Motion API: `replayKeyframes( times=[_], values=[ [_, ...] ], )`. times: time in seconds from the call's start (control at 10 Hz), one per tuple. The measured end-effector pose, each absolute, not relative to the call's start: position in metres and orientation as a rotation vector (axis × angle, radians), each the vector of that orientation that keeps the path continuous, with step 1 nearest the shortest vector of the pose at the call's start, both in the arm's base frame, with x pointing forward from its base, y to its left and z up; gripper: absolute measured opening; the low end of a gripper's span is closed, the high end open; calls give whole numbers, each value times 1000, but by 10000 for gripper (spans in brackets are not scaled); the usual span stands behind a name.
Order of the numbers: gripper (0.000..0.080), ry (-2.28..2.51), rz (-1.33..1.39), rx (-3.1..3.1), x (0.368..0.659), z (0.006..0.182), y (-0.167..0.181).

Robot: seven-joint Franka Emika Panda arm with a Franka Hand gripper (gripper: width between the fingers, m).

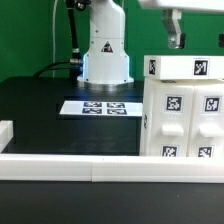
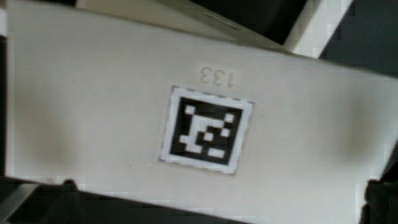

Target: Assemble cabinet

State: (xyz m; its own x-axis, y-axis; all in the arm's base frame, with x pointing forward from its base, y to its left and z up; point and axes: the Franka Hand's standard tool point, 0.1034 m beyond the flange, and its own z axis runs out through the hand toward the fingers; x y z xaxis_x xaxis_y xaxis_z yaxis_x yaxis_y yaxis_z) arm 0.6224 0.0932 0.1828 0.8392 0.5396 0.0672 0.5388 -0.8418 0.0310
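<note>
The white cabinet body [image 1: 185, 115] stands at the exterior view's right, with several black-and-white tags on its front and top. My gripper [image 1: 175, 38] hangs a little above its top panel [image 1: 180, 66], not touching it. In the wrist view a white tagged panel [image 2: 107, 120] marked 133 fills the picture below the gripper [image 2: 205, 205]. The dark fingertips [image 2: 25, 200] show at the two edges of that view, wide apart with nothing between them. The gripper is open and empty.
The marker board [image 1: 96, 106] lies flat on the black table [image 1: 40, 105] in front of the robot base [image 1: 105, 55]. A long low white rail [image 1: 70, 166] runs along the table's front edge and turns up at the exterior view's left.
</note>
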Motion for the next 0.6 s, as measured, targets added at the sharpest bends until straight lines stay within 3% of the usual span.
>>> replayKeyframes(
  times=[0.6],
  values=[
    [797,1842,35,2421,622,180,89]
  ],
)
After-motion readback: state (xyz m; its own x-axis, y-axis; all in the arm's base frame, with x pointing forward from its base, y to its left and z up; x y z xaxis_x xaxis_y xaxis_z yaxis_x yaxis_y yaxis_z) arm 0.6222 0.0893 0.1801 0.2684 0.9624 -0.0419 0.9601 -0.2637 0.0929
